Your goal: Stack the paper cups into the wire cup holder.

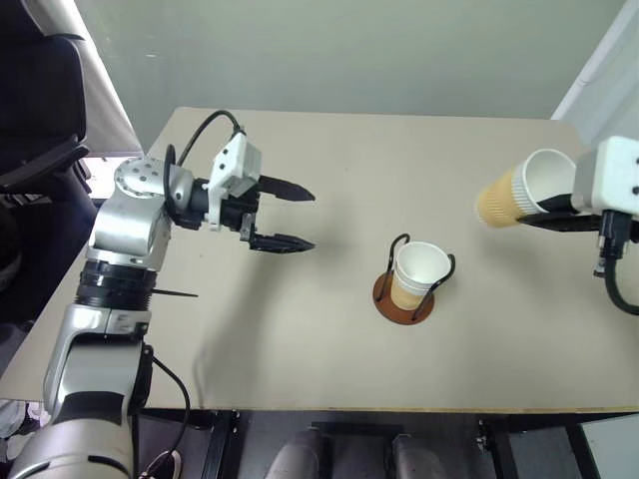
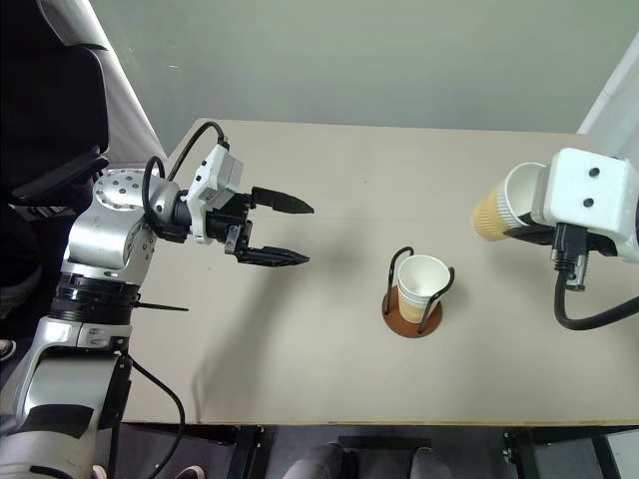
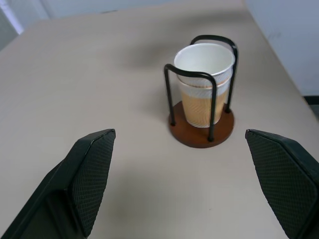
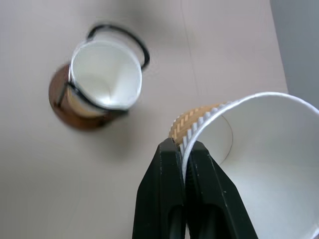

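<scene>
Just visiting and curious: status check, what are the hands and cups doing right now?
Right gripper shut on a paper cup, held tilted above the table. Left gripper open, empty. Wire cup holder already has cups in it. Path looks clear.

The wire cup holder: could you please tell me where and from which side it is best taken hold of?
Probably at the top of one black loop of the wire cup holder, from straight above: the loops arch beside the nested paper cups, and the flat disc base offers no edge.

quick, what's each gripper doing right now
Left gripper: open, empty, above the table.
Right gripper: shut on the wall of a paper cup, holding it tilted in the air.
</scene>
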Motion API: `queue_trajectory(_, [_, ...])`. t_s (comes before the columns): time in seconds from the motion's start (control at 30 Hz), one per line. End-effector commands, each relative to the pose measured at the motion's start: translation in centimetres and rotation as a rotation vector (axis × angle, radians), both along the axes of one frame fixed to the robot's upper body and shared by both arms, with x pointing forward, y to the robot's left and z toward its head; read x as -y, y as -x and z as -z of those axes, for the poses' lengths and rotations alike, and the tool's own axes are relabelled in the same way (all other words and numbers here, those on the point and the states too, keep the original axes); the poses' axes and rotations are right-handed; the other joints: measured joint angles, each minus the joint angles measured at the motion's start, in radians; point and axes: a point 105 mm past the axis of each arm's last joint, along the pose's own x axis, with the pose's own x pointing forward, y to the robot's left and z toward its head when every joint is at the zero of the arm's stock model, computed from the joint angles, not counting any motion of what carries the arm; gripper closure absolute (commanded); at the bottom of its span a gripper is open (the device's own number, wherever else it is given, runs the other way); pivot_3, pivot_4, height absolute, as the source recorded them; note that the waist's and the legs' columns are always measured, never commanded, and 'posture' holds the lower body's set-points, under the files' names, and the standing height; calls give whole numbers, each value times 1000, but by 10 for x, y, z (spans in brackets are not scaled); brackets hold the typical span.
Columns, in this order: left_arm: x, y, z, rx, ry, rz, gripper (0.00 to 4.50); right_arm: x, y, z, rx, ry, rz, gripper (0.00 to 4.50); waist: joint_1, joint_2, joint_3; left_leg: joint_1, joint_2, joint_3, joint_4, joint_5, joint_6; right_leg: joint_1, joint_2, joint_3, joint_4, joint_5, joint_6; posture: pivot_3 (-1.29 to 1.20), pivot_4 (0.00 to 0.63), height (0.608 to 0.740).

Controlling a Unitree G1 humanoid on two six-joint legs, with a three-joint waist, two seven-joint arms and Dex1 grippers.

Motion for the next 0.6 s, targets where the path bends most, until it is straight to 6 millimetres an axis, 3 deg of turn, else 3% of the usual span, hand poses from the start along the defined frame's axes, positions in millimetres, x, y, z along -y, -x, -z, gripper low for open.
queue_trajectory(0.03, [2,10,-7,-18,10,62,0,-20,3,-2,0,-9,-74,4454,0,0,0,0,0,0,-1,0,0,-1,0,0,-1,0,0,0,150,740])
queue_trajectory(0.6, [16,19,-3,-26,12,114,0,-45,11,24,-134,-3,-168,4454,4,0,0,0,0,0,-5,0,0,-2,0,0,-1,-2,0,0,150,740])
